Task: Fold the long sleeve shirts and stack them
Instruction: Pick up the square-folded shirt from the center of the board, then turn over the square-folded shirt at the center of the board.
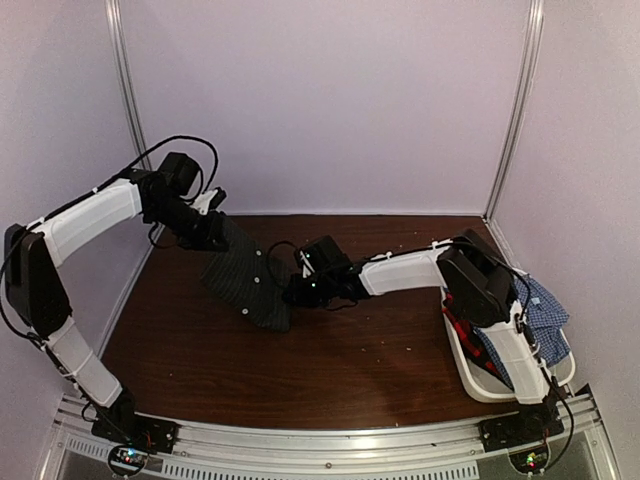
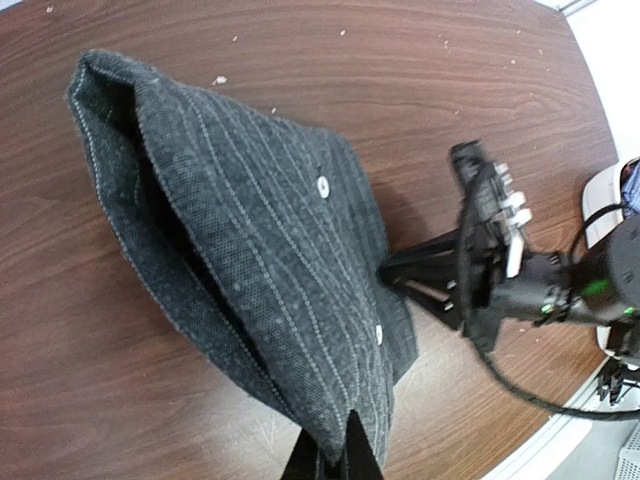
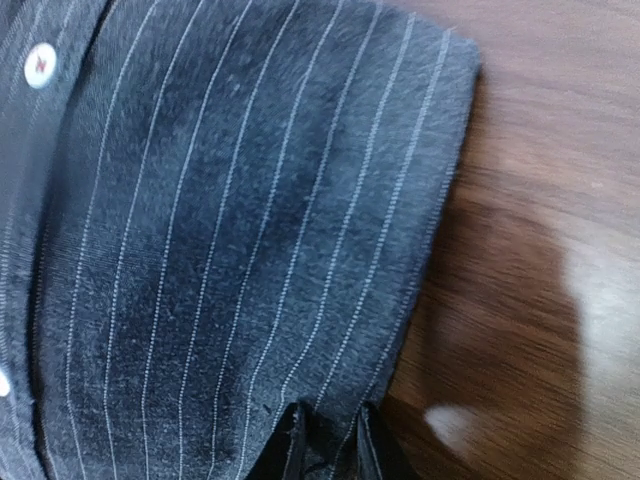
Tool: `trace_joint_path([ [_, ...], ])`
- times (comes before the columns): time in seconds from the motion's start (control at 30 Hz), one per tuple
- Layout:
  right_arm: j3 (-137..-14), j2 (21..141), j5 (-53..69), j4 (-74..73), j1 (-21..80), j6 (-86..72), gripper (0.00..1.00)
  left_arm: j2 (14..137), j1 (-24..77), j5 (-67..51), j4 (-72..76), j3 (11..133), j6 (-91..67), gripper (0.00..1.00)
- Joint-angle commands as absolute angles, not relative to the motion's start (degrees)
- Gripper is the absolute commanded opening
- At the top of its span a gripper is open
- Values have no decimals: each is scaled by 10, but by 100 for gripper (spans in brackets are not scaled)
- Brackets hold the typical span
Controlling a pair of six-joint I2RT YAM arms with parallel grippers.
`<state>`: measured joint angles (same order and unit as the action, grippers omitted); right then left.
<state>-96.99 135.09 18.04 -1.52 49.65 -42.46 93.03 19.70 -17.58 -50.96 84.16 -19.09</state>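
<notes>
- My left gripper (image 1: 213,228) is clamped on one end of the black pinstriped shirt (image 1: 248,280). In the left wrist view the cloth is pinched tight between its fingers at the bottom of the picture.
- The shirt hangs from that grip as a doubled-over panel, slanting down and to the right over the left-centre of the brown table (image 1: 350,370). Its pale stripes run lengthwise and a white button (image 2: 322,185) faces up.
- I cannot tell whether the lower end rests on the wood or hangs just above it.
- My right gripper (image 1: 296,290) is at the shirt's lower right edge. In the right wrist view its two fingers (image 3: 290,440) stand close together with the hem between them, near a corner of the panel.
- I cannot tell whether they are actually pinching the cloth or only bracketing it.
- The right arm reaches leftward across the table, elbow raised above the white tub (image 1: 478,385) at the right edge.
- The blue-checked shirt (image 1: 545,310) is draped in and over the tub's far side. The red shirt (image 1: 458,328) shows as a strip at the tub's left wall, mostly hidden by the arm.
</notes>
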Motion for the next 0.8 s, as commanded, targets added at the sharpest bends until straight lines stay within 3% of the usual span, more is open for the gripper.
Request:
trace_joint_path([
  [0.0,-1019,1387,195,33,519,-478,19,950,193,-215,-505,905,-180,0],
  [0.3,-1129,1490,268,58,554,-531,20,963,194,-299,-468,929,-230,0],
  [0.77,-1053,1438,292,116,541,-505,34,930,198,-329,-392,853,-283,0],
])
